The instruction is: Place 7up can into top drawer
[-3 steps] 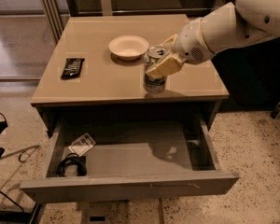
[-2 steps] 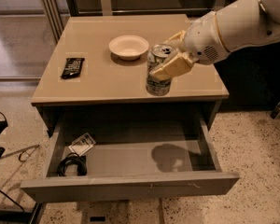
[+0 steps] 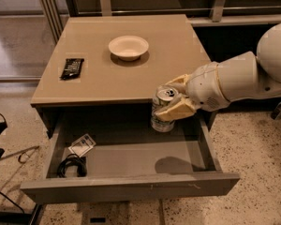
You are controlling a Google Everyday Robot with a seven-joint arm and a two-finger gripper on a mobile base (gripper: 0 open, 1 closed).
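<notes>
Since a second earlier, the end effector (image 3: 171, 99) had carried the 7up can (image 3: 162, 110) off the front edge of the tabletop (image 3: 107, 81) and out over the open top drawer (image 3: 131, 187). Its cream fingers (image 3: 176, 110) pinched the can near the top, one on either side. The can hung roughly upright, above the right half of the drawer and clear of its grey floor, where a dark shadow lay beneath it. The white arm (image 3: 236, 81) reached in from the right. A cream bowl (image 3: 128, 47) sat toward the back of the tabletop and a flat black object (image 3: 72, 68) lay near its left edge. Inside the drawer's left end lay a coiled black cable (image 3: 72, 165) and a small packet (image 3: 82, 145).
</notes>
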